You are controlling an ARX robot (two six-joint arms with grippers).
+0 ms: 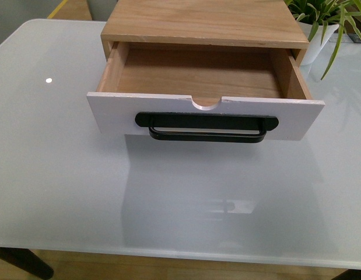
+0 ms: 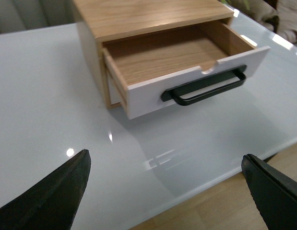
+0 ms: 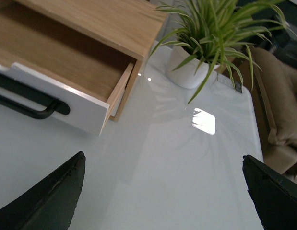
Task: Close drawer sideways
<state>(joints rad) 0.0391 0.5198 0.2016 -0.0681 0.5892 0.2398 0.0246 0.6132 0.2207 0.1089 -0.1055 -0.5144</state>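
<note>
the drawer [image 1: 203, 116] sat pulled out at 12 o'clock, front facing the robot. left gripper [image 2: 165, 155] and right gripper [image 3: 163, 157] hung wide and empty short of it, probably so either could push.

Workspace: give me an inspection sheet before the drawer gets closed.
Surface: glossy white table with glare spots.
Job's things: drawer pulled well out of its wooden cabinet; inside empty; black bar handle untouched.
Clutter: potted plant in a white pot, to the right of the cabinet, not touching it.
Grippers: left gripper open, empty; right gripper open, empty; both short of the drawer.
Cables: nothing seen.
Surroundings: wooden floor; beige cushion beyond the table.
</note>
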